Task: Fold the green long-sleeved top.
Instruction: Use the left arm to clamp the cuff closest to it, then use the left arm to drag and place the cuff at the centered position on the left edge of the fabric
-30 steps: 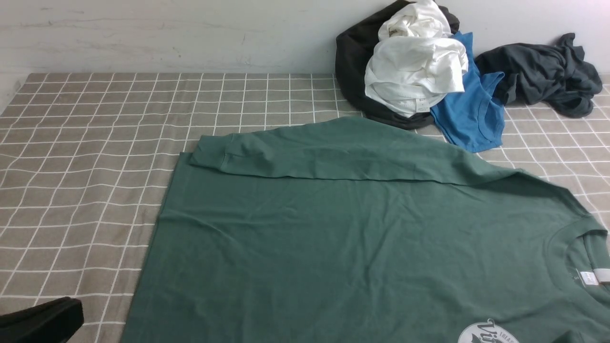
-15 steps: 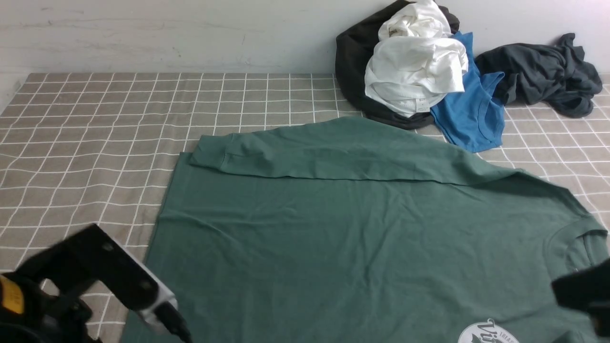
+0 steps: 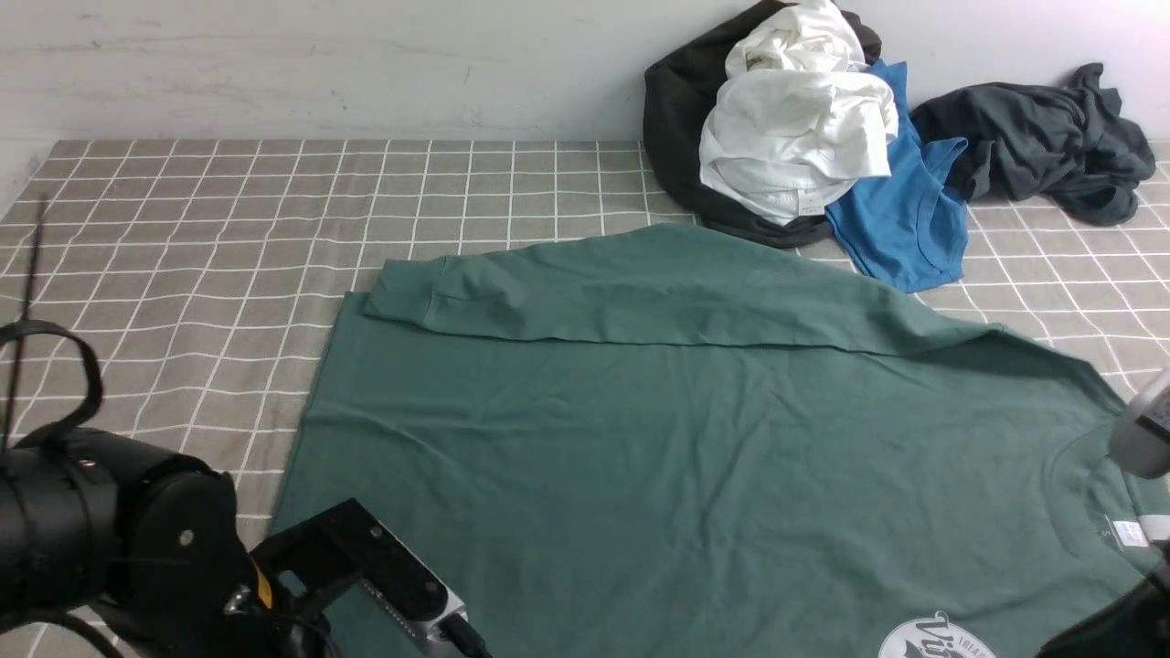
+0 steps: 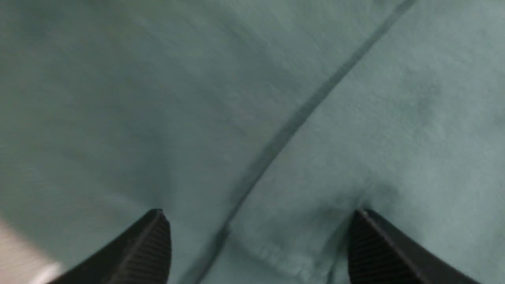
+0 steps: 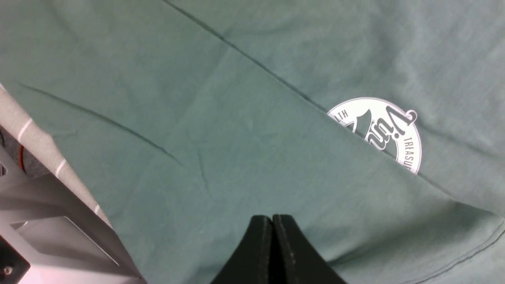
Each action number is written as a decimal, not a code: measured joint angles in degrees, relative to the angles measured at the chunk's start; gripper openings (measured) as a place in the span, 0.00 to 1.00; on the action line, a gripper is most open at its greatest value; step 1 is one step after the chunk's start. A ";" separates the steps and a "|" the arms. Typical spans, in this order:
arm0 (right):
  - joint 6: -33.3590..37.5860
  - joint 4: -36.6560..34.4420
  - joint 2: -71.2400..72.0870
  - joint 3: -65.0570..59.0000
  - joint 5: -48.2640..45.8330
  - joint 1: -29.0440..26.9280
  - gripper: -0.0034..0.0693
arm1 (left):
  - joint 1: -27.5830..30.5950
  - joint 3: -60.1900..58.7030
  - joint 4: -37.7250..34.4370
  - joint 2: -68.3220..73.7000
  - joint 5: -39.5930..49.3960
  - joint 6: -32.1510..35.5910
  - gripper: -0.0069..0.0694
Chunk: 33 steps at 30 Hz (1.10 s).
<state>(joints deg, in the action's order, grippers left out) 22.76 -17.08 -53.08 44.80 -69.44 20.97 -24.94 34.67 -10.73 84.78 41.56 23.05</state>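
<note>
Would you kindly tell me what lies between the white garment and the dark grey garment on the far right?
The bright blue shirt lies between the white garment and the dark grey garment, as the front view shows.

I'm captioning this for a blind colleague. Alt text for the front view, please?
A dark green long-sleeved top lies flat on a checked tablecloth, one sleeve folded across its far edge. The robot's left arm shows at the near left; a pile of other clothes sits by the far wall.
</note>
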 joint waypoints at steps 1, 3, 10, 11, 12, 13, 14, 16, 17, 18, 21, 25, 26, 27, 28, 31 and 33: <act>0.00 0.00 0.00 0.00 0.00 0.00 0.03 | 0.00 0.00 -0.88 1.17 -0.07 0.57 0.78; 0.00 0.00 0.00 0.00 0.05 0.00 0.03 | -0.05 0.12 -1.94 2.23 -0.27 1.78 0.72; 0.00 0.00 0.00 0.00 0.05 0.00 0.03 | -0.05 0.13 -3.63 2.41 -0.81 2.88 0.31; 0.00 0.00 0.00 0.00 0.05 0.00 0.03 | -0.05 0.13 -4.10 2.32 -0.76 2.93 0.22; 0.00 0.00 0.00 0.00 0.06 0.00 0.03 | -0.05 0.21 -4.26 2.05 -0.48 2.93 0.16; 0.00 0.00 0.00 0.00 0.06 0.00 0.03 | -0.05 0.20 -4.32 1.99 -0.36 2.93 0.16; 0.00 0.00 0.00 0.00 0.11 0.00 0.03 | -0.05 1.04 -4.26 1.04 1.40 2.93 0.12; 0.00 0.00 0.00 0.00 0.12 0.00 0.03 | -0.05 3.51 -4.09 -0.34 4.13 3.00 0.12; 0.00 0.00 0.00 0.00 0.12 0.00 0.03 | -0.05 3.85 -4.03 -0.50 4.46 3.00 0.12; 0.00 0.00 0.00 0.00 0.28 0.00 0.03 | -0.05 7.58 -3.42 -1.99 7.04 3.06 0.12; 0.00 0.00 0.00 0.00 0.62 0.00 0.03 | -0.05 14.75 -1.11 -2.97 9.99 2.91 0.12; 0.00 0.00 0.00 0.00 0.90 0.00 0.03 | -0.05 24.14 3.61 -1.16 12.42 2.38 0.12; 0.00 0.06 0.00 0.00 0.90 0.00 0.03 | -0.05 28.28 6.39 1.48 13.32 2.26 0.12; 0.00 0.06 0.00 0.00 0.90 0.00 0.03 | -0.05 30.52 7.83 3.37 13.76 2.26 0.12; 0.00 0.13 0.00 0.00 0.90 0.00 0.03 | -0.05 32.10 8.60 4.58 13.90 2.20 0.12; 0.00 0.90 0.00 0.05 0.90 0.00 0.03 | 0.08 36.56 11.70 10.66 13.94 1.17 0.13; 0.00 1.86 0.00 0.04 0.83 0.00 0.03 | 0.76 39.15 12.87 15.21 13.94 -0.12 0.13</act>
<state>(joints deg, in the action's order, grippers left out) 22.76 -15.22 -53.08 44.84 -68.61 20.97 -24.18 73.83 2.14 99.99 55.50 22.93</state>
